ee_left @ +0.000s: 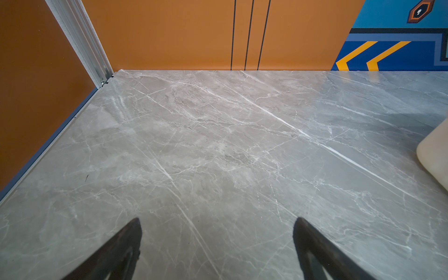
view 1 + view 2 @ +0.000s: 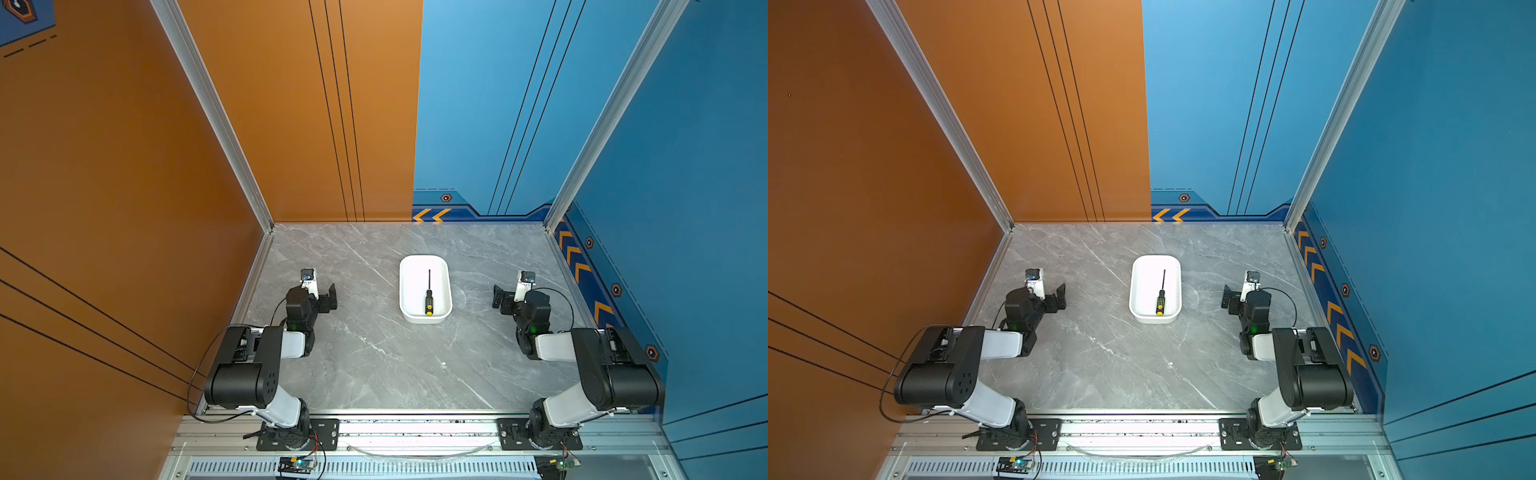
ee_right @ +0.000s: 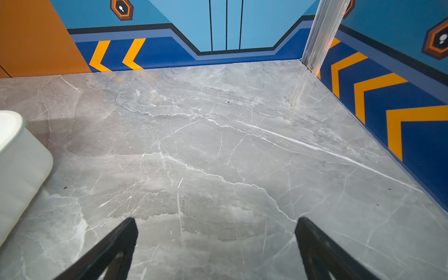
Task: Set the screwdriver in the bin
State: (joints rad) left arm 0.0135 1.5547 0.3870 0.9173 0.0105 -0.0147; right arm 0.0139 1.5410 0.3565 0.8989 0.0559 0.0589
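Slim screwdriver (image 2: pixel 429 296) with black, yellow-marked handle and thin dark shaft, lying flat inside the shallow white plastic rectangular bin (image 2: pixel 424 319), between the left jaws and the right jaws and well apart from both. Left jaws, on the left arm (image 2: pixel 300 309), and right jaws, on the right arm (image 2: pixel 534 309), stand spread wide and empty over the grey marble-patterned desk (image 2: pixel 374 357).

White bin (image 2: pixel 424 319) on grey, white-veined worktop (image 2: pixel 374 365); inside the bin, black-and-yellow screwdriver (image 2: pixel 429 293); behind the bin, orange wall (image 2: pixel 291 124) and blue wall (image 2: pixel 478 104) with yellow chevrons (image 2: pixel 432 215).
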